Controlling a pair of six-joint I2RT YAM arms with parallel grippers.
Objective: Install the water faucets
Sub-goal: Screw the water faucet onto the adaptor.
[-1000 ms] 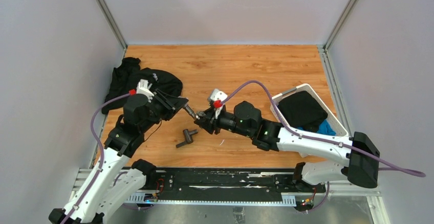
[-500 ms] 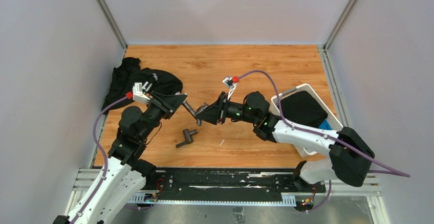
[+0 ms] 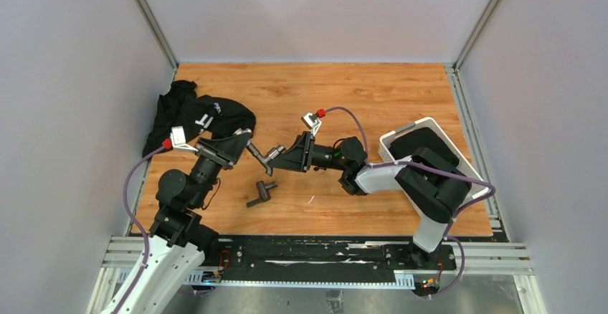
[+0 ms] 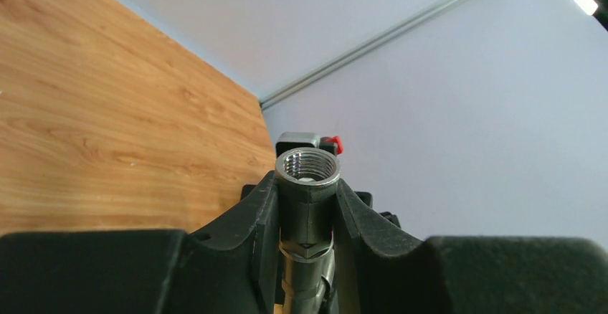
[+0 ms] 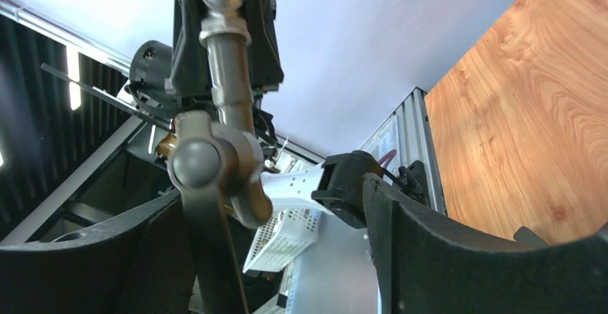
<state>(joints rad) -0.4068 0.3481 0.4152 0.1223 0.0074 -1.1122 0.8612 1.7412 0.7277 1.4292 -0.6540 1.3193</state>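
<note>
Top view: the left gripper (image 3: pixel 251 148) is clamped on one end of a faucet (image 3: pixel 264 156) and holds it above the table (image 3: pixel 373 99). The right gripper (image 3: pixel 281 159) meets the faucet's other end. A second faucet piece (image 3: pixel 262 191) lies on the wood just below, apart from both.

Left wrist: its fingers (image 4: pixel 262 213) press the faucet's threaded end from both sides, leaving only a narrow opening.

Right wrist: the jaws are spread wide. The faucet's valve body and lever are between them, clear of one finger. Contact with the other cannot be told.
</note>
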